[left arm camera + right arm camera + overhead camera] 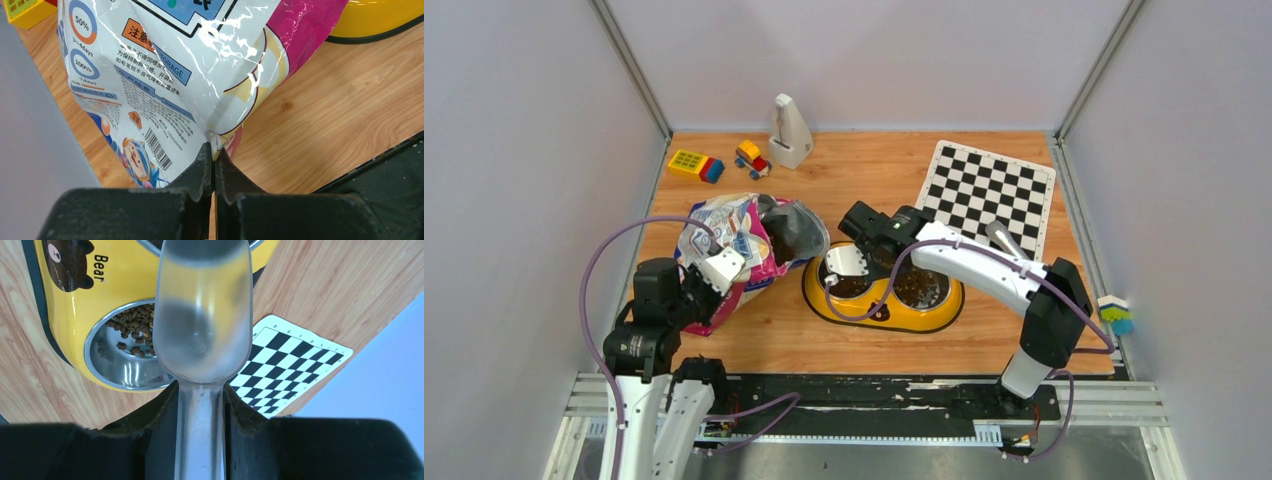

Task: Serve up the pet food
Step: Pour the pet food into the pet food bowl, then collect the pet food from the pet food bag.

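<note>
Kibble, in the feeder at three o'clock of the cat food bag: we judge it loose, light, spill-prone, best scooped; left tool pinches the bag's corner, right tool clamps the empty scoop by its handle.

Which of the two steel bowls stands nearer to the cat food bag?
Seen from above, the left bowl of the yellow feeder, beside the bag's open mouth; the right bowl lies on the checkerboard's side.
</note>
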Robot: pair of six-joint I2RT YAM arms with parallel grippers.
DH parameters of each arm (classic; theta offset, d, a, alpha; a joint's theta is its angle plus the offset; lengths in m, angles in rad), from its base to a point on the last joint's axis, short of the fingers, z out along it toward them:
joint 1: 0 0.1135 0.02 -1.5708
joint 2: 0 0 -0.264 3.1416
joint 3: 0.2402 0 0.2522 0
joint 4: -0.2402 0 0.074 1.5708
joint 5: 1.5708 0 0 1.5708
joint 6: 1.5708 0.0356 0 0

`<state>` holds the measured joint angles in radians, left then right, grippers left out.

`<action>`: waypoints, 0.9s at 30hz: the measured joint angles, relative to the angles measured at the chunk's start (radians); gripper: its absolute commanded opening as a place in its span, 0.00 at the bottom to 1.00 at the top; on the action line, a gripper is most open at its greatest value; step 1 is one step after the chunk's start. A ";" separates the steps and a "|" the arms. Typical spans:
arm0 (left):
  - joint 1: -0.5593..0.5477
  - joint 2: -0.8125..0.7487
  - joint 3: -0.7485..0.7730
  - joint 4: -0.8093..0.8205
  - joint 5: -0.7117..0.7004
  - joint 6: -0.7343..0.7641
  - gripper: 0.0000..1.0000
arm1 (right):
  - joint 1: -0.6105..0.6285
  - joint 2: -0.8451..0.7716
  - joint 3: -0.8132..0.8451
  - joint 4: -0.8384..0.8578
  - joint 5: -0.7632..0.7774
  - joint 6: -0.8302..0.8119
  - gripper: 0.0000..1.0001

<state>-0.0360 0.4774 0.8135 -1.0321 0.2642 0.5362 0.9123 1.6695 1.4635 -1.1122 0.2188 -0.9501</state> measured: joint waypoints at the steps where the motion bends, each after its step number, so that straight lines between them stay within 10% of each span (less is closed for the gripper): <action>1: 0.000 0.000 0.000 0.000 0.000 0.000 0.00 | 0.011 0.007 0.000 -0.007 0.019 0.000 0.00; 27: 0.007 -0.002 0.000 -0.002 0.008 0.000 0.00 | 0.062 0.086 0.248 0.373 0.031 -0.198 0.00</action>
<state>-0.0292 0.4759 0.8135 -1.0336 0.2718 0.5365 0.9741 1.7557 1.7115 -0.7395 0.2497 -1.1484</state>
